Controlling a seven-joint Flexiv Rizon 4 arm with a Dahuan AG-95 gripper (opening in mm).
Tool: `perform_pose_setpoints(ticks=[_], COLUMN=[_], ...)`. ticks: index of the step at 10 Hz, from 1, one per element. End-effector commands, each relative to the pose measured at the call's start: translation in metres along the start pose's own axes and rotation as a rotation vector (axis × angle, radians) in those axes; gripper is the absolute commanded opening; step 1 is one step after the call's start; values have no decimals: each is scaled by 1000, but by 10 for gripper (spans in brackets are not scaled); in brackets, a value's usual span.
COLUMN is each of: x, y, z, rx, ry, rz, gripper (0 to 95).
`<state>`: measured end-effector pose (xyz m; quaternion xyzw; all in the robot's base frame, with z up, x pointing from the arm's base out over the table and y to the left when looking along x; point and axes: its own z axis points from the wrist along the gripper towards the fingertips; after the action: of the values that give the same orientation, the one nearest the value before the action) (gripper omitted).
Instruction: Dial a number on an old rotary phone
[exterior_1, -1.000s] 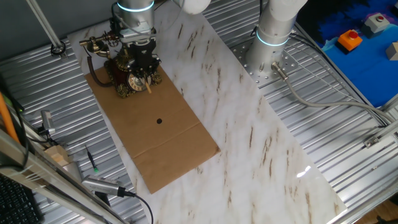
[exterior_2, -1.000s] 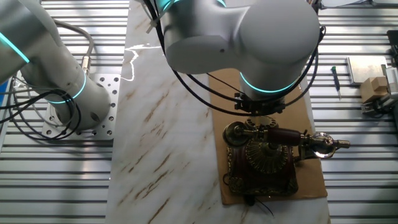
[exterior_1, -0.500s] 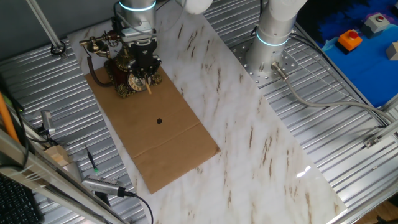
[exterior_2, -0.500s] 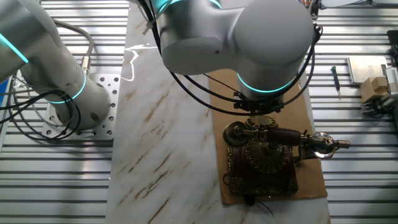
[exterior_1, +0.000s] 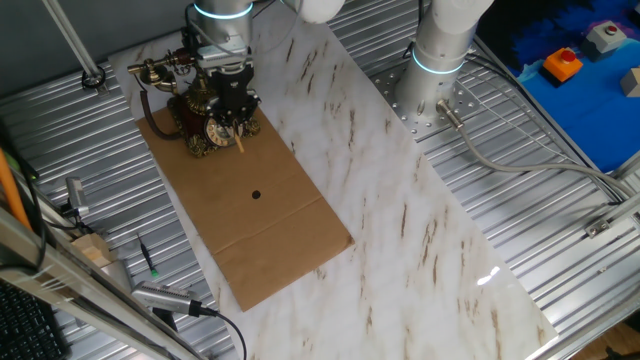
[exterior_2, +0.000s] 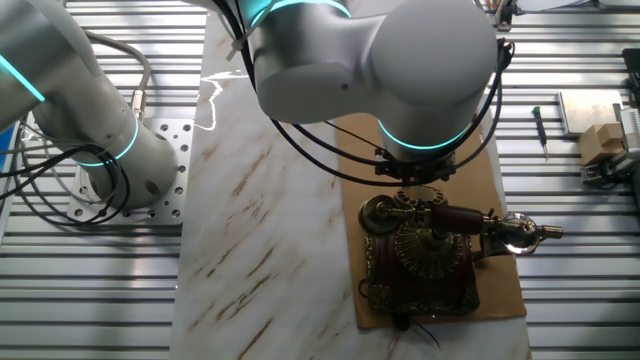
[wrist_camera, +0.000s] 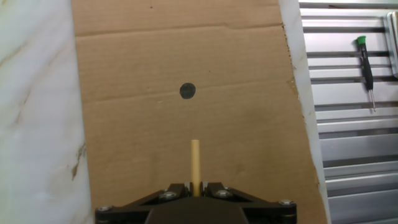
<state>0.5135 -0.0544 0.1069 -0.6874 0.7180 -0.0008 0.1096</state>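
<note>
End effector (wrist_camera: 195, 186) pinching wooden stick (wrist_camera: 195, 163) over old rotary phone (exterior_1: 208, 118); no legible writing.

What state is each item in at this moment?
Tool: shut on the wooden stick.
Wooden stick: held, pointing out past the fingertips.
Old rotary phone: upright on the cardboard sheet.
Handset: resting across the phone's cradle.
Cardboard sheet: lying flat on the marble table.
Screwdriver: lying off the table.
</note>
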Motion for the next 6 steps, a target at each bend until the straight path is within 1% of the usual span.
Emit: perform_pose_setpoints(ticks=[1, 6], x=[0, 1], y=[0, -1], z=[1, 0], rx=[0, -2], ry=[1, -6], rz=[-7, -12], gripper=[0, 0])
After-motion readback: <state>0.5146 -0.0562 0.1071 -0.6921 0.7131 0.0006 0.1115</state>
